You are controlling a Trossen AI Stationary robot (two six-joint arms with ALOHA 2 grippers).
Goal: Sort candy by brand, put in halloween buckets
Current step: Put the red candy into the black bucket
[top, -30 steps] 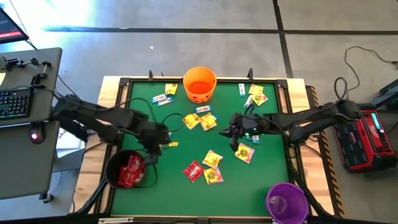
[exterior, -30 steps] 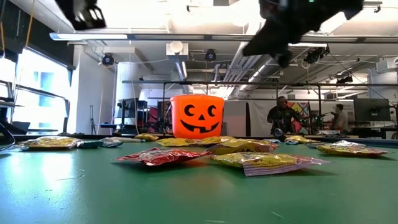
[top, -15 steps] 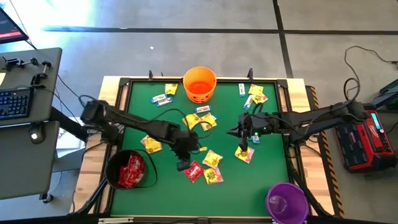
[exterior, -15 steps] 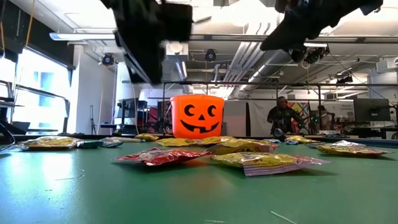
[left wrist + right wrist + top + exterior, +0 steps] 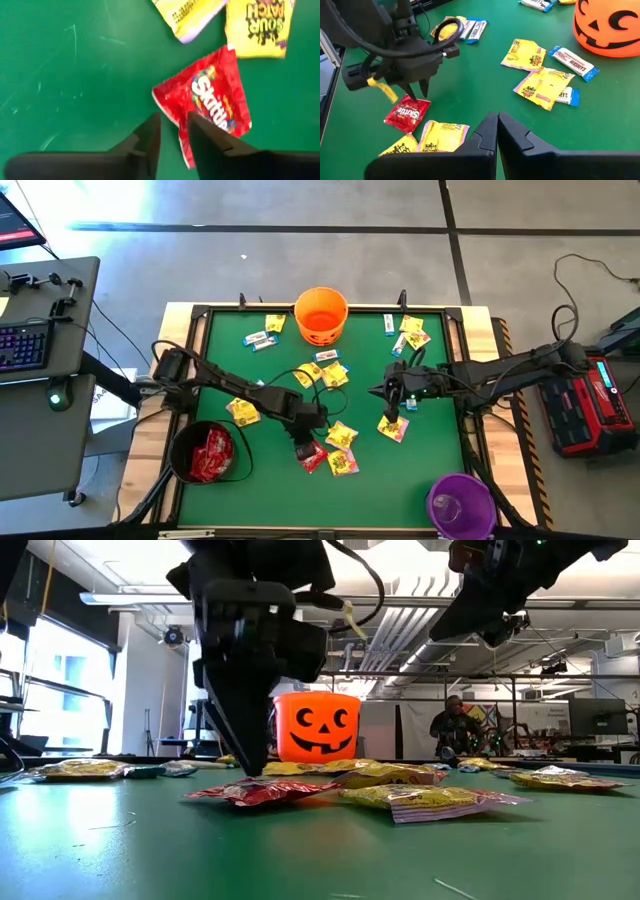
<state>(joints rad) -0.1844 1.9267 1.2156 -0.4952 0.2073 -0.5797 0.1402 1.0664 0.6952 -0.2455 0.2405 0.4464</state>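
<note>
The left claw [image 5: 171,131], fingers slightly spread, straddles the red packet's [image 5: 212,102] near edge; its long axis runs away from the claw. The right claw [image 5: 497,121], pressed together, hangs farther off.

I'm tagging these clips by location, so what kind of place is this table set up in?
Probably a robotics lab or workshop: the low view shows exposed ceiling ducts and metal racks behind the table, and a keyboard on a side desk.

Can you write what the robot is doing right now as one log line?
left gripper: open, tips down at red Skittles packet | right gripper: shut, empty, above table | black bucket: holds red candy
</note>
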